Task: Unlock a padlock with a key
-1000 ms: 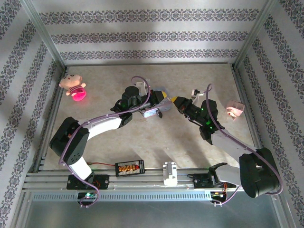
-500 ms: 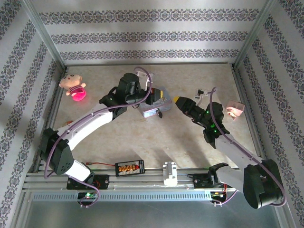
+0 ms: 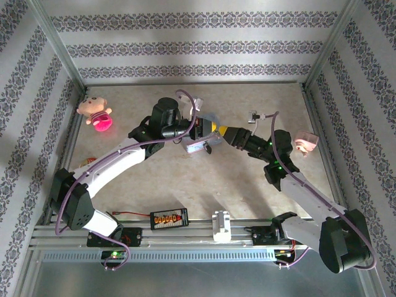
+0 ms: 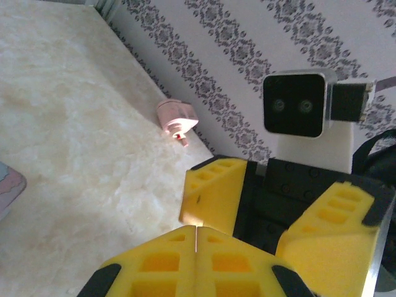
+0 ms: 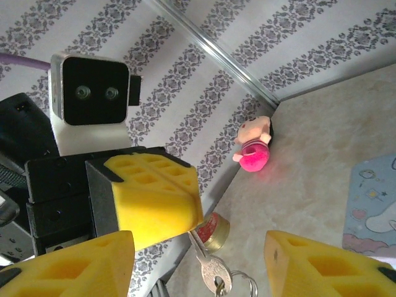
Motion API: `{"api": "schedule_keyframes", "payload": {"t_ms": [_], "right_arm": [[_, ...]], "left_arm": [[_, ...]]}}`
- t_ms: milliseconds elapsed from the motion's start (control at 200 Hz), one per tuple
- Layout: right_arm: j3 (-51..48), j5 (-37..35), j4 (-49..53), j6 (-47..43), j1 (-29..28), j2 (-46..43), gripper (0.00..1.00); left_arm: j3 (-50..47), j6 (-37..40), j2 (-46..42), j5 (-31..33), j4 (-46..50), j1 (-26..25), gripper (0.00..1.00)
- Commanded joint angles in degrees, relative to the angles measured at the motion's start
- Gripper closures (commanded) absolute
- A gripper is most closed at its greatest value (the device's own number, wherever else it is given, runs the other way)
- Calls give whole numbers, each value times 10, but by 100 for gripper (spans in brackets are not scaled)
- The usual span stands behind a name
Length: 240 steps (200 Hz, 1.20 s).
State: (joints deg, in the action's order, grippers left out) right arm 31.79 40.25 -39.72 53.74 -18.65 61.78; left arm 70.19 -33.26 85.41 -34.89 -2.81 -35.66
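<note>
Both hands meet above the table [image 3: 247, 185]: my left hand [image 3: 210, 128] pinches the key [image 5: 210, 267], and my right hand [image 3: 226, 132] is spread just beside it. A fumbled handover could drop the key. The padlock [image 3: 208, 149] seems to lie below, crowded by the pale blue tin [image 3: 193, 146].

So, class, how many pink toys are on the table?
2. A doll sits near the far left corner; a second pink toy lies by the right edge. Others may be hidden from view.
</note>
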Motion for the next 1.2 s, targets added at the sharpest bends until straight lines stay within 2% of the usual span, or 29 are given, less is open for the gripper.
{"api": "schedule_keyframes", "payload": {"t_ms": [0,365,1194], "right_arm": [[18,22,-27,-12,-9,13,45],[17,25,-62,3,-18,26,62],[7,23,-76,20,-15,26,85]], "left_arm": [[-16,-52,-1,-20,-82,-4,100],[-42,-102,-1,-12,-152,3,100],[-75,-138,-2,0,-204,23,100]]}}
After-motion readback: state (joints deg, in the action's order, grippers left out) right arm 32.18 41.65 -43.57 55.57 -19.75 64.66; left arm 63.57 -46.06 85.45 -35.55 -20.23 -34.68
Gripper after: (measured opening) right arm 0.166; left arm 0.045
